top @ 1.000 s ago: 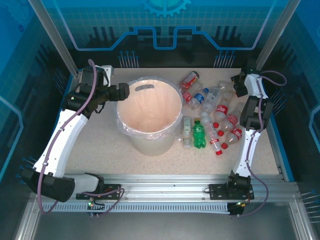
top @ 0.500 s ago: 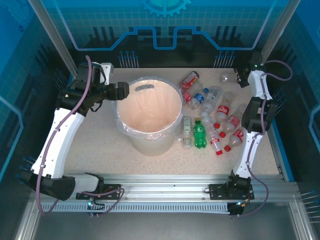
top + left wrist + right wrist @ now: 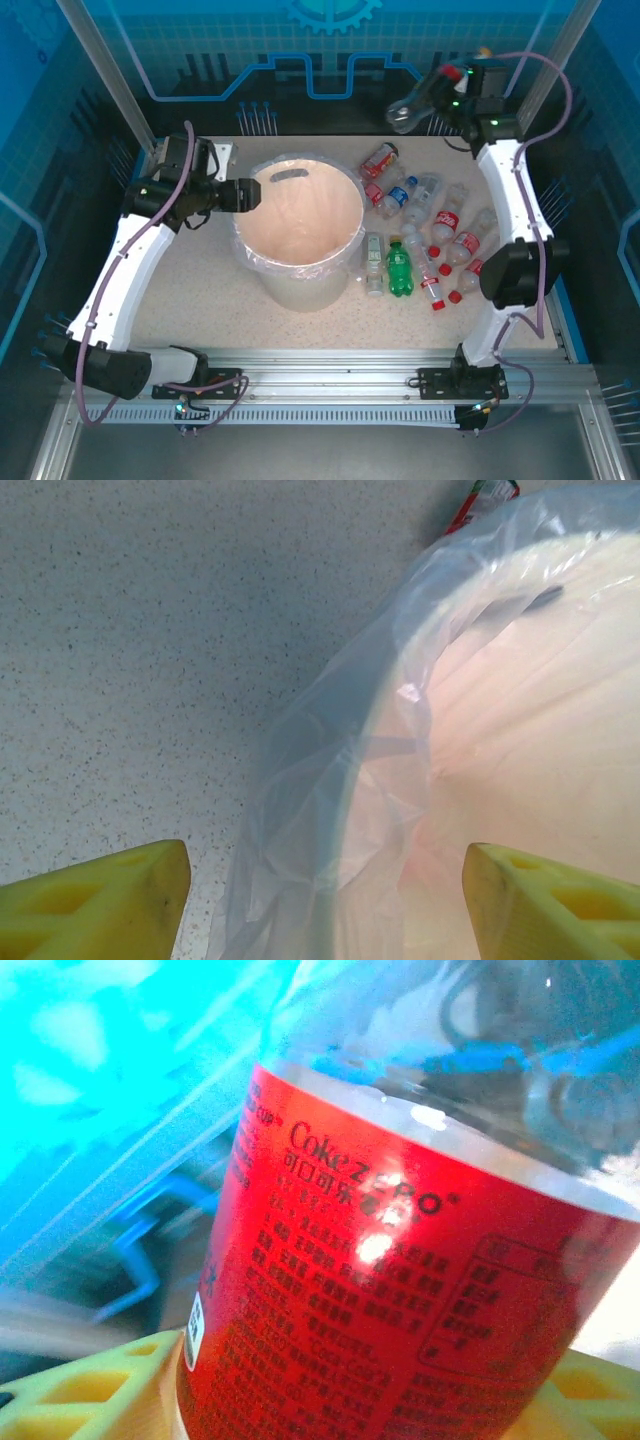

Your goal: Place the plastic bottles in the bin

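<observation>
The table (image 3: 190, 290) is bare in front of and to the left of the bin (image 3: 300, 288), which stands near the middle with a clear liner (image 3: 300, 810) folded over its rim. The left gripper (image 3: 243, 195) hovers at the bin's left rim with its fingers wide apart, holding nothing. The right gripper (image 3: 452, 95) is high over the far right corner and clamps a Coke Zero bottle (image 3: 410, 110). In the wrist view the frame cuts off the bottle's ends. The other bottles (image 3: 432, 215) lie crowded just to the right of the bin.

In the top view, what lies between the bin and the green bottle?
A clear bottle lies there, parallel to the green bottle and near the wall of the bin; the top view shows it.
</observation>
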Robot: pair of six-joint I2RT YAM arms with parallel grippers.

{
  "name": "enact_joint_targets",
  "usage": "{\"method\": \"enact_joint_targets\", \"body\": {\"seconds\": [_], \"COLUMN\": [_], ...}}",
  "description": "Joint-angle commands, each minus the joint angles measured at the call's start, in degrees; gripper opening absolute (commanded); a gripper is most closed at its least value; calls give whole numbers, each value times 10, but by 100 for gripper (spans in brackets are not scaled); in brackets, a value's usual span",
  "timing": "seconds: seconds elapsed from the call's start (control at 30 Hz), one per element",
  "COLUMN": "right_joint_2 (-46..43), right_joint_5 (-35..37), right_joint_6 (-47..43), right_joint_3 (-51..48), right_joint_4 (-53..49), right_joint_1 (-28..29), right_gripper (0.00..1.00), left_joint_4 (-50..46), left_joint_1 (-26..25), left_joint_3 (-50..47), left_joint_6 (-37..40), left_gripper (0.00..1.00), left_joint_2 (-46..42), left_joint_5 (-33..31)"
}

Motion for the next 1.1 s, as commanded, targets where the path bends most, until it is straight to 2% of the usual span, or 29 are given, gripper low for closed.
{"method": "enact_joint_targets", "body": {"seconds": [0.0,0.3,0.53,0.9,1.07], "right_joint_2": [-61,-108,-98,-96,-74], "right_joint_5": [-37,-30,11,33,45], "right_joint_6": [-111,-253,-358,-406,-422], "right_joint_3": [-11,-67,-89,-166,-187], "right_joint_4": [-2,-78,-184,-215,-206], "right_joint_1": [83,289,381,413,414], "right_gripper": [66,65,64,64,66], "left_joint_4": [12,50,80,123,141], "left_joint_1": [-7,-13,-14,-14,-14], "left_joint_3": [-24,-53,-65,-79,-85], "left_joint_6": [18,7,3,4,3], "left_gripper": [71,55,44,26,22], "left_joint_2": [-17,-9,-6,2,9], "left_joint_5": [5,11,-18,-55,-49]}}
